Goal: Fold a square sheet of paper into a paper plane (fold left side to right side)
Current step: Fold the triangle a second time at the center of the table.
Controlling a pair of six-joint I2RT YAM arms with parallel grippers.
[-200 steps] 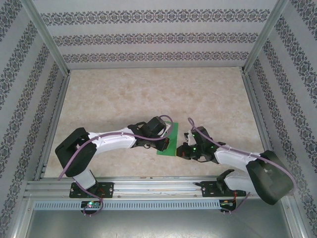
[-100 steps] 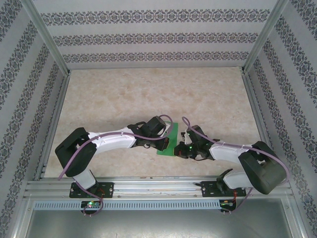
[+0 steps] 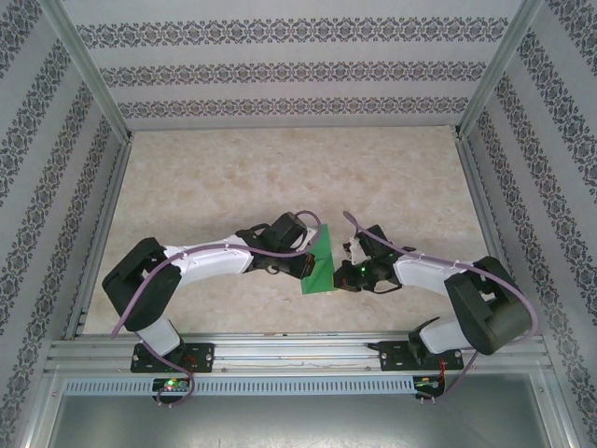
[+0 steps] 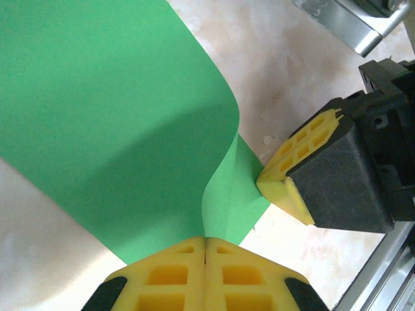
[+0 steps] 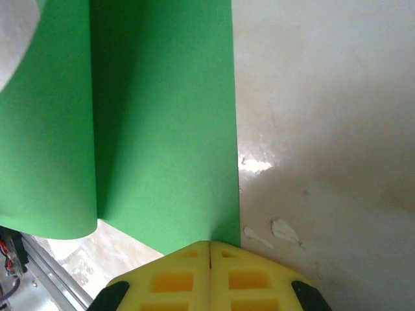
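In the top external view, the square sheet of paper (image 3: 322,277) was seen near the front of the table (image 3: 280,177), between the two wrists, with its left part lifted. The left gripper (image 3: 306,266) was set at the raised flap and the right gripper (image 3: 341,276) at the sheet's right edge. Wide bare tabletop was left behind and to both sides. The work was closely bounded only by the rail (image 3: 280,347) just in front.

In the left wrist view, the left fingers (image 4: 162,278) were pressed together with the raised edge pinched in their seam. The flap was bowed in a soft curve, and no crease had been formed. The right arm's yellow fingertip (image 4: 282,184) was found touching the lower layer's edge, close to the left fingers.

In the right wrist view, the right fingers (image 5: 175,278) were shut, with their tip set at the sheet's near right corner. Whether paper was nipped there or merely pinned could not be told. The right edge ran straight away from them.

It was judged that, were that corner let slip, the sheet would likely be dragged rightward with the flap and the edges laid askew. A knock between the two fingertips was also to be feared once the flap was carried over, since little room was left between them.
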